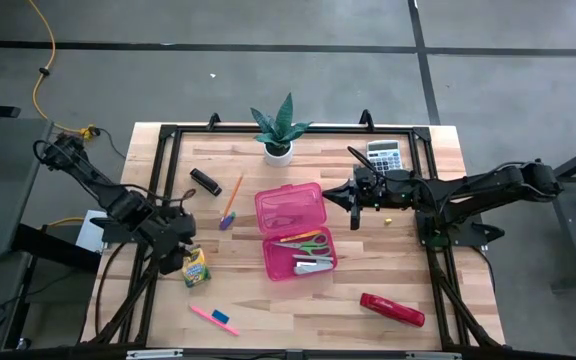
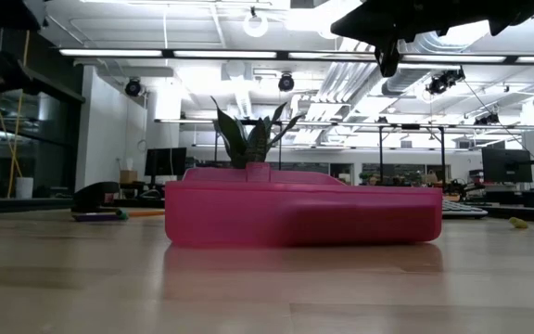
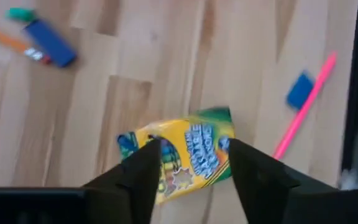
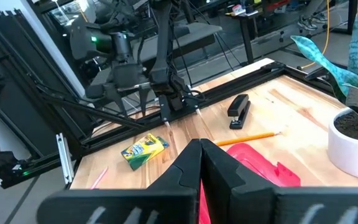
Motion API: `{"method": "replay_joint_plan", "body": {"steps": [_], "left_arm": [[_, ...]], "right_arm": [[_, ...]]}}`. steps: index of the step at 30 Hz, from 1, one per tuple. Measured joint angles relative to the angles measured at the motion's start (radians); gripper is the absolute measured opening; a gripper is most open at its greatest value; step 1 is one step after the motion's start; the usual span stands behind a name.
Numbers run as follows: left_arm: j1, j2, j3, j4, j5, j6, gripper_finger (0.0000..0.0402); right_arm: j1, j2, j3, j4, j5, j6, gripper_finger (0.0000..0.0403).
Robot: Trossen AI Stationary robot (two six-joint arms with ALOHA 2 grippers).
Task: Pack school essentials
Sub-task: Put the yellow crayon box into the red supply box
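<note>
The yellow-green crayon box (image 1: pixel 196 268) lies flat on the table's near left part. My left gripper (image 3: pixel 194 163) hangs open above it, one finger on each side of the box (image 3: pixel 185 152), clear of it. The open pink case (image 1: pixel 293 230) lies mid-table with green-handled scissors (image 1: pixel 313 245) and other small pieces in its near half. An orange pencil (image 1: pixel 233 195) lies left of the case. A pink marker (image 1: pixel 208 315) and a blue eraser (image 1: pixel 221 318) lie near the front edge. My right gripper (image 1: pixel 353 197) hovers shut just right of the case's lid.
A potted plant (image 1: pixel 278 135) and a grey calculator (image 1: pixel 385 155) stand at the far edge. A black stapler (image 1: pixel 205 182) lies at the far left and a red stapler (image 1: pixel 392 310) at the near right. A small yellow piece (image 1: pixel 388 222) lies right of the case.
</note>
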Motion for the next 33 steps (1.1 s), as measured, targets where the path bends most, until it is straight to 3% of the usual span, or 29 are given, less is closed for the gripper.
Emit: {"method": "replay_joint_plan", "body": {"steps": [4,8,14,33], "left_arm": [[0.047,0.092,0.000,0.026,0.075,0.237,0.0215],[0.107,0.213,0.000,0.068,0.156,0.469,0.0227],[0.156,0.365,0.000,0.112,0.237,0.533,0.0225],[0.155,0.570,0.028,0.154,0.214,0.617,0.0225]], "right_arm": [[0.000,0.000,0.000,-0.002,0.001,-0.001,0.0000],[0.000,0.000,0.000,-0.005,0.001,0.006,0.0000],[0.000,0.000,0.000,-0.008,0.008,0.008,0.0000],[0.001,0.000,0.000,-0.022,0.026,0.050,0.0000]]}}
